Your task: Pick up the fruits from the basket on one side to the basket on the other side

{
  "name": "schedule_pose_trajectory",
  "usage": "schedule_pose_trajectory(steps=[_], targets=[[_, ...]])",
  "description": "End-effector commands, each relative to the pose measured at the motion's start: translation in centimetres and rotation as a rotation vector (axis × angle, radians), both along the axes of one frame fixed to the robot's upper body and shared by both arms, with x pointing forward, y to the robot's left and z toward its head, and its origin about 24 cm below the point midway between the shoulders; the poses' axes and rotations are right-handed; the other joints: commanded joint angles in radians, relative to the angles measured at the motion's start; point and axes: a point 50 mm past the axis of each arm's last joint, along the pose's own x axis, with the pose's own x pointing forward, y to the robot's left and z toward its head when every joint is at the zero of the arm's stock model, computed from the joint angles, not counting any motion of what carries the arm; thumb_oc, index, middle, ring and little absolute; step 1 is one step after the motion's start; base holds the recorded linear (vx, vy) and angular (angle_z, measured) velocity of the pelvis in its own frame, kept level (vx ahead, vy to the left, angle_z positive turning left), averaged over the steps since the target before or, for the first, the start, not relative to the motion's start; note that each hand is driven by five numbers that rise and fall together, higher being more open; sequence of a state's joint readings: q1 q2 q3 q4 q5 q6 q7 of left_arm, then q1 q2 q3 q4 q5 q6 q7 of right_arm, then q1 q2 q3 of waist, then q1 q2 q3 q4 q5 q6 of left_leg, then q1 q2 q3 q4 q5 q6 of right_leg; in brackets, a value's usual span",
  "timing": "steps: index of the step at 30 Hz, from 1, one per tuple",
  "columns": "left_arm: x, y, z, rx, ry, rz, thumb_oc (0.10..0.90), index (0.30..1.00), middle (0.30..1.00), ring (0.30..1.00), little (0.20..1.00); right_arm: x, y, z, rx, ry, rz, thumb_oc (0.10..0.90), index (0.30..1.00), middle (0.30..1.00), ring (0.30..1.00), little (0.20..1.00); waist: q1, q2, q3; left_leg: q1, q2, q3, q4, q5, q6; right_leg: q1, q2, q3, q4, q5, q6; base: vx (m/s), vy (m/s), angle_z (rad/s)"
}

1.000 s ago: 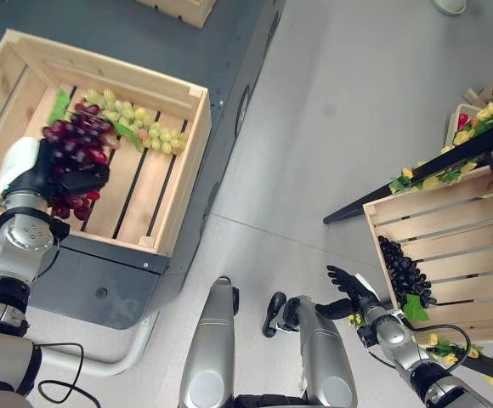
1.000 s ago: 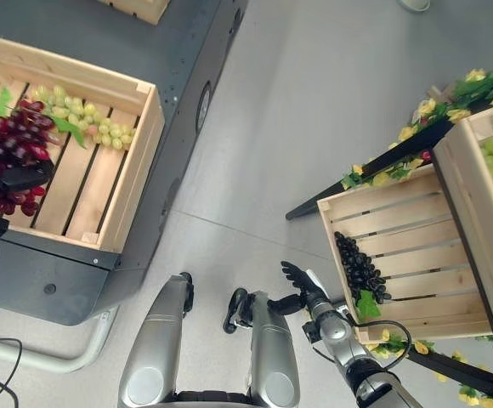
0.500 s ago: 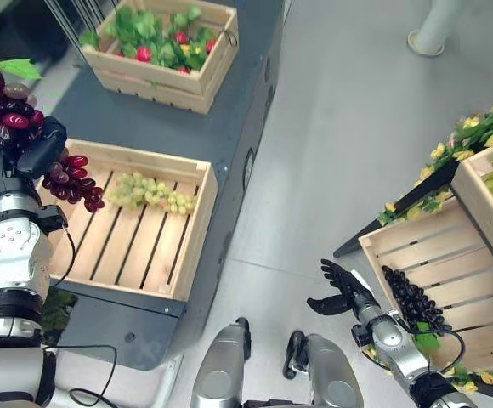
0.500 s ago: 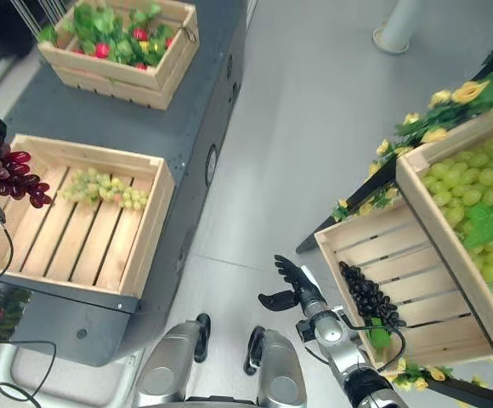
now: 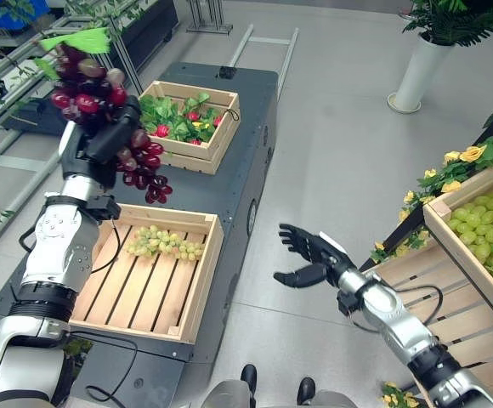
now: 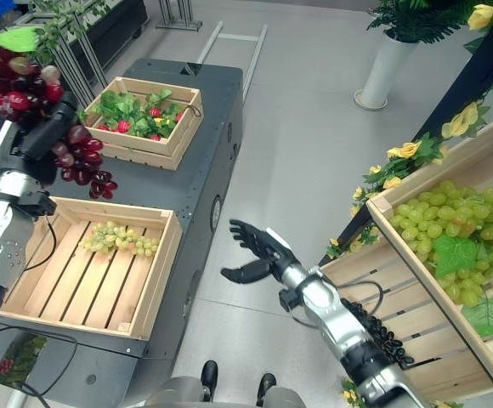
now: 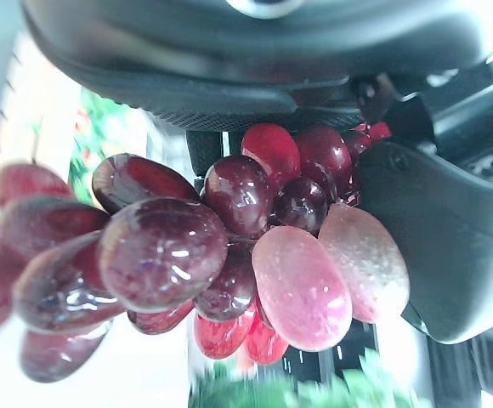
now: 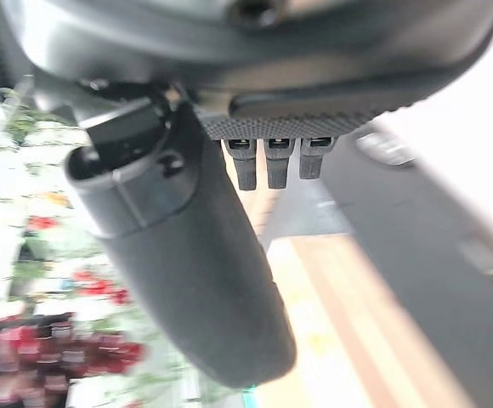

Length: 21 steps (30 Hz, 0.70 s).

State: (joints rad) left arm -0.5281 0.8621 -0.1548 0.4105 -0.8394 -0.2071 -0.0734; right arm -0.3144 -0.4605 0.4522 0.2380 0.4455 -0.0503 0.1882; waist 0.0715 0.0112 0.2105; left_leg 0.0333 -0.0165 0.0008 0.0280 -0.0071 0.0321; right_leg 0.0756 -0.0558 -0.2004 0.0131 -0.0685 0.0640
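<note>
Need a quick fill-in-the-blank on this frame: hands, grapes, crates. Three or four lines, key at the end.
1. The left hand holds a bunch of ____ grapes in the air.
2. The right hand is ____ and holds nothing.
3. The near crate on the cart holds a bunch of ____ grapes.
4. The far crate holds red fruit among green ____.

Missing words: red; open; green; leaves
</note>
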Motion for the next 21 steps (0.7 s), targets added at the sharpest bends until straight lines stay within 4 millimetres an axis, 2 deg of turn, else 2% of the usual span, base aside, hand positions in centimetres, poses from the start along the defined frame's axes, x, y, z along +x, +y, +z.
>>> schedule_pose_trajectory(steps=[1,2,5,7,9,13,21], targets=[[1.0,-2.7,7.2,0.003,-0.303,-0.103,0.400,0.300,0.300,0.300,0.300,1.1,2.4,4.7,0.154,-0.109,0.130,0.800,0.900,0.900,0.900,0.900,0.000,0.025,-0.157,0.029,-0.068,-0.040,-0.076,-0.016,-0.006,-0.007,0.008,0.016,-0.050,0.064,-0.025,-0.02,-0.087,-0.03],[1.2,-3.1,7.2,0.012,-0.305,-0.115,0.400,0.300,0.300,0.300,0.300,1.3,2.6,5.2,0.165,-0.111,0.136,0.800,0.900,0.900,0.900,0.900,0.000,0.024,-0.159,0.030,-0.068,-0.039,-0.083,-0.013,-0.007,-0.005,0.010,0.018,-0.062,0.071,-0.024,-0.02,-0.076,-0.03],[1.9,-6.1,7.1,0.051,-0.301,-0.223,0.400,0.300,0.300,0.300,0.300,2.7,4.0,8.4,0.250,-0.107,0.183,0.800,0.900,0.900,0.900,0.900,-0.005,0.018,-0.175,0.030,-0.069,-0.044,-0.115,0.001,-0.009,0.000,0.018,0.023,-0.100,0.093,-0.023,-0.02,-0.073,-0.05],[2.1,-7.1,7.0,0.060,-0.295,-0.256,0.400,0.300,0.300,0.300,0.300,3.0,4.3,9.1,0.280,-0.098,0.196,0.800,0.900,0.900,0.900,0.900,-0.005,0.015,-0.179,0.026,-0.069,-0.047,-0.115,0.002,-0.009,-0.001,0.019,0.024,-0.100,0.094,-0.024,-0.01,-0.044,-0.09],[2.5,-9.1,6.6,0.082,-0.281,-0.319,0.400,0.300,0.300,0.300,0.300,3.3,5.4,10.6,0.368,-0.058,0.263,0.800,0.900,0.900,0.900,0.900,-0.010,0.007,-0.191,0.022,-0.068,-0.051,-0.115,0.002,-0.009,-0.001,0.022,0.026,-0.100,0.091,-0.027,0.00,-0.044,-0.12],[2.9,-10.9,5.6,0.070,-0.244,-0.400,0.400,0.300,0.300,0.300,0.300,3.4,6.4,12.3,0.474,0.002,0.342,0.800,0.900,0.900,0.900,0.900,-0.019,-0.003,-0.206,0.030,-0.063,-0.038,-0.115,-0.002,-0.010,0.002,0.024,0.034,-0.100,0.090,-0.030,0.02,-0.023,-0.06],[3.5,-14.0,4.6,0.039,-0.206,-0.492,0.400,0.300,0.300,0.300,0.300,4.1,7.4,12.7,0.592,0.117,0.359,0.800,0.900,0.900,0.900,0.900,-0.032,-0.014,-0.226,0.048,-0.055,-0.014,-0.115,-0.009,-0.011,0.013,0.027,0.042,-0.100,0.085,-0.034,0.02,-0.016,-0.07]])
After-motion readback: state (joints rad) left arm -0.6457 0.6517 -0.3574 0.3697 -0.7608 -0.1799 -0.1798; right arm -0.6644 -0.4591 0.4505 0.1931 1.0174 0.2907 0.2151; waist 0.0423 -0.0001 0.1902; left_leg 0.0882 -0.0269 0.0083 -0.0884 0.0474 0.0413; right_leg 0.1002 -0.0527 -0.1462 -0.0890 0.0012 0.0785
